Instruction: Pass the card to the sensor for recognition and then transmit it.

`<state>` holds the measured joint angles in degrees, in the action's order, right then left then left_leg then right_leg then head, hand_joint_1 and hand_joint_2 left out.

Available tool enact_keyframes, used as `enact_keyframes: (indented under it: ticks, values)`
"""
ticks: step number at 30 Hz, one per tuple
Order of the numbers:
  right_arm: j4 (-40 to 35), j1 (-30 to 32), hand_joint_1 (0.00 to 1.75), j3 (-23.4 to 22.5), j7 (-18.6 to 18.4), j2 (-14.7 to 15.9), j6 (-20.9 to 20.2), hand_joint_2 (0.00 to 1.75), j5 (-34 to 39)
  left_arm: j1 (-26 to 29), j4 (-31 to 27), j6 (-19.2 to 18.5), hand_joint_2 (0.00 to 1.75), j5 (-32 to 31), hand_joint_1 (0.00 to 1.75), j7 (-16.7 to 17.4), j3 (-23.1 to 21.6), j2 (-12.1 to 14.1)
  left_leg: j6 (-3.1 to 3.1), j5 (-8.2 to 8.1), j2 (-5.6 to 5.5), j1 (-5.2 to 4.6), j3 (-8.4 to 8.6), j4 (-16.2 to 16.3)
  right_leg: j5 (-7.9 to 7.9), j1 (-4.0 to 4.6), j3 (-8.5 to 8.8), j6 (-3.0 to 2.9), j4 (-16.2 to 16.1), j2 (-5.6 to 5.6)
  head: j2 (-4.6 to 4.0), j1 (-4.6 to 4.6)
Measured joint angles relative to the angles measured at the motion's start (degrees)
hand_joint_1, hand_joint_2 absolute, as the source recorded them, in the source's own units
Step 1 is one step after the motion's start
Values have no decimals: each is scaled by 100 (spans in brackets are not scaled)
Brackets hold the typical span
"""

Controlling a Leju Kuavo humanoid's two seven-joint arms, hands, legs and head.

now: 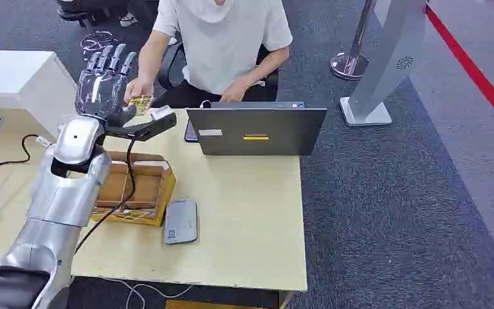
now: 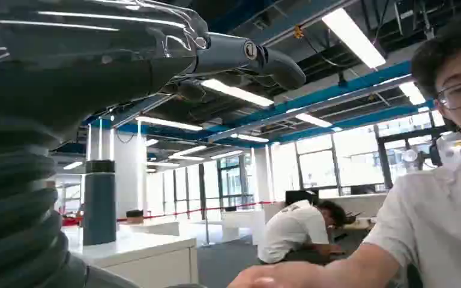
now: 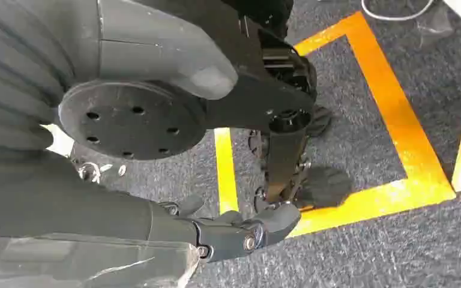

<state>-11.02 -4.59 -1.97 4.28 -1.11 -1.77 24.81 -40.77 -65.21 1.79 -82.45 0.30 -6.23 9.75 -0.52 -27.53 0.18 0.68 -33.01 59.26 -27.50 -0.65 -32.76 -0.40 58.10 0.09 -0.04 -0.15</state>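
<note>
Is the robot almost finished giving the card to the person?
Nearly, it seems. The left hand is stretched out over the table's far edge with the card at its fingers, well past the grey sensor, so scanning looks done. The person's hand is on the card too. Still left: letting go. The right hand hangs by the floor, holding nothing.

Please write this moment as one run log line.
left hand: raised, yellow card at fingers | person's hand: on card | right hand: hanging, holds nothing | grey flat sensor: on table
</note>
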Motion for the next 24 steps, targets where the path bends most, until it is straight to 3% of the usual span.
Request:
enact_keyframes:
  ticks: [11, 12, 24]
  values:
    - [2, 47, 0, 0, 63, -11, 7, 175, -61, -205, 729, 5, 175, 140, 0, 84, -127, 94, 0, 0, 1, 0, -13, 0, 0, 0, -10, 0, 0, 1, 0, 0]
    - [2, 50, 0, 0, 68, -11, -11, 175, -74, -204, 755, 2, 175, 162, 175, 84, -127, 96, 0, 0, 1, 0, -14, 0, 0, 0, -10, 0, 0, 1, 0, 2]
    - [4, 61, 0, 0, 42, -11, -52, 175, -122, -202, 910, -41, 175, 411, 175, 84, -129, 142, 0, 0, 0, 0, -19, 0, 0, 0, -14, 0, 0, 0, 0, 0]
